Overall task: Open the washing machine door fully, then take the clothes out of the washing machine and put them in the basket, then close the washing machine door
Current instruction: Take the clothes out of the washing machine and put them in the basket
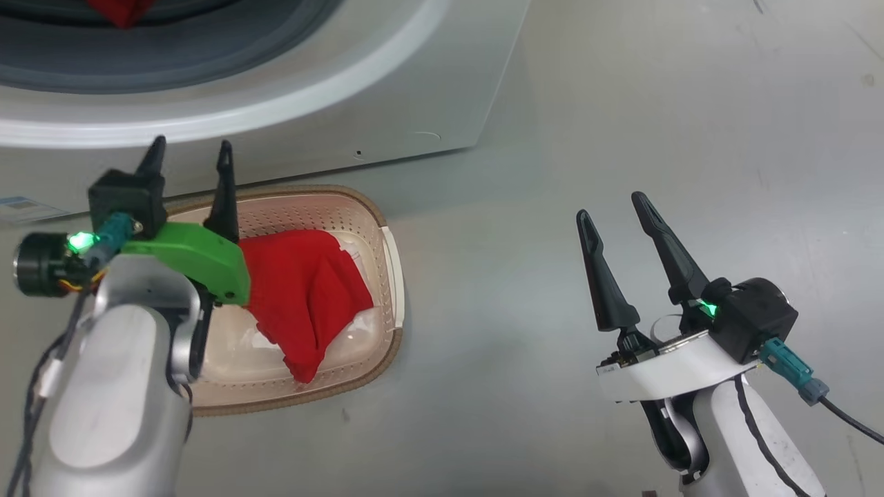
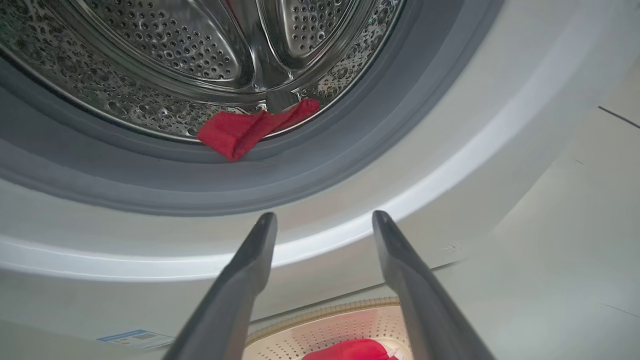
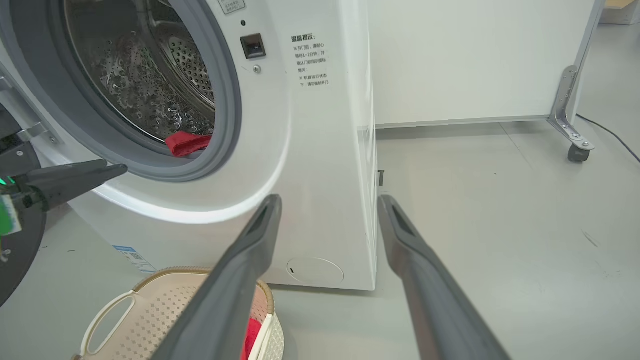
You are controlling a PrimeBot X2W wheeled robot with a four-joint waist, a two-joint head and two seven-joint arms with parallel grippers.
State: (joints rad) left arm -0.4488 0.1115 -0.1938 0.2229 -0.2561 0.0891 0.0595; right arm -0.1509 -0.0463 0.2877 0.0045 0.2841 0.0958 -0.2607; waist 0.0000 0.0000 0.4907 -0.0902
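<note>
fingers (image 1: 224, 197) beside crumpled clothes (image 1: 304, 290) (bright red)

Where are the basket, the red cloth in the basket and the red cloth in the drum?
basket (image 1: 304, 214), head view, on its perforated far wall.
red cloth in the basket (image 1: 304, 297), head view, on the middle of the heap.
red cloth in the drum (image 2: 240, 132), left wrist view, on its folded middle.

Left arm (image 1: 117, 386) hides half the basket (image 1: 331, 190). Head view's top edge cuts the red cloth (image 1: 121, 10). Print on sticker (image 2: 135, 338) unreadable.
</note>
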